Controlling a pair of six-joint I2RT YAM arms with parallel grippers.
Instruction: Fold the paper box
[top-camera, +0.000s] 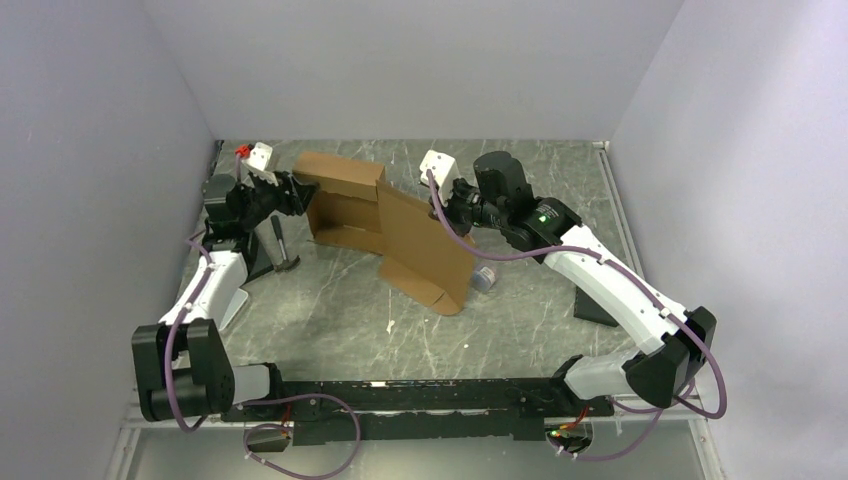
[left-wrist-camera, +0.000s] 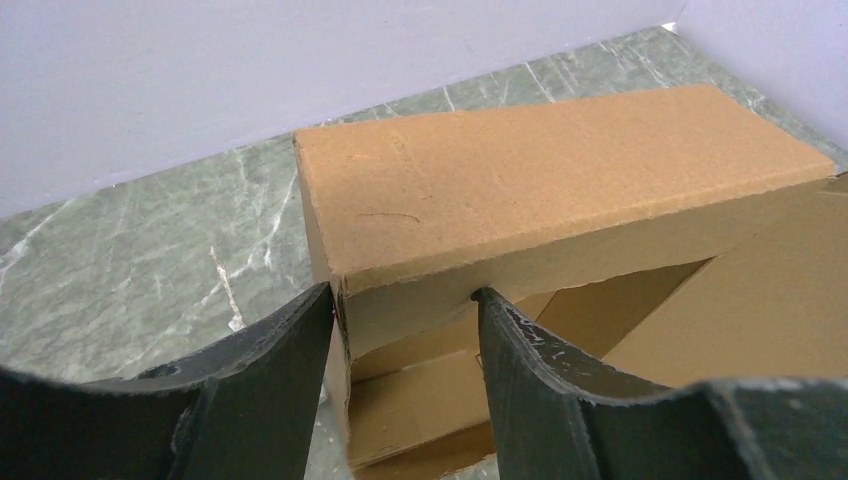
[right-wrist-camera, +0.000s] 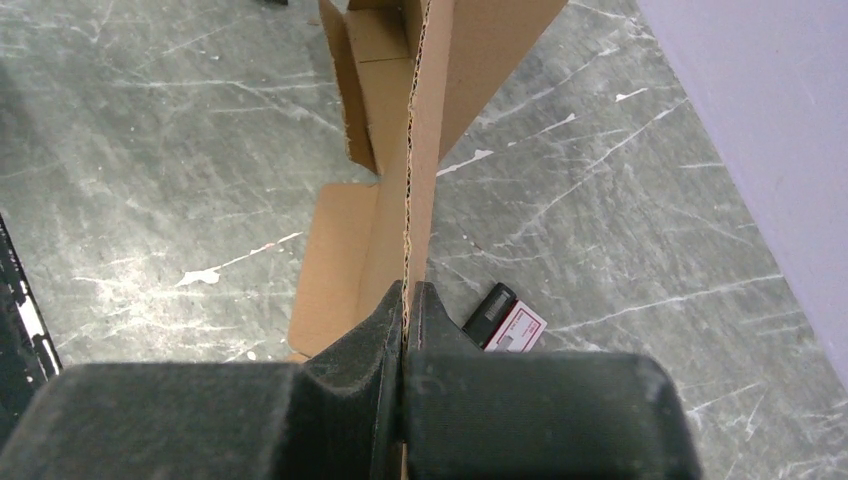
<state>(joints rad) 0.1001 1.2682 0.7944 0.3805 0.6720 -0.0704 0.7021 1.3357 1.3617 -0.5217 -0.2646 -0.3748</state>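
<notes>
Paper box (top-camera: 420, 240): brown corrugated cardboard, partly folded; sat toward the far middle of the bench (top-camera: 330, 310); low walled part lay to the left, open side facing the arms; one large panel stood up on the right and sloped down toward the near side.
Left pincer (left-wrist-camera: 405, 300): at the box's left end; jaws stood apart, one tip at the wall's outer corner, the other against the lower edge of the same wall, a stretch of cardboard between them; tips touched the wall, but a firm squeeze could not be confirmed.
Right pincer (right-wrist-camera: 408, 300): closed tight on the raw fluted edge of the upright panel; the panel ran straight away from the jaws, seen edge-on from the wrist.
Small black-and-white item (right-wrist-camera: 503, 320): lay flat on the bench just right of the panel's foot, apart from the cardboard; kind not legible.
Bench surface: green-grey marbled, with white scuffs.
</notes>
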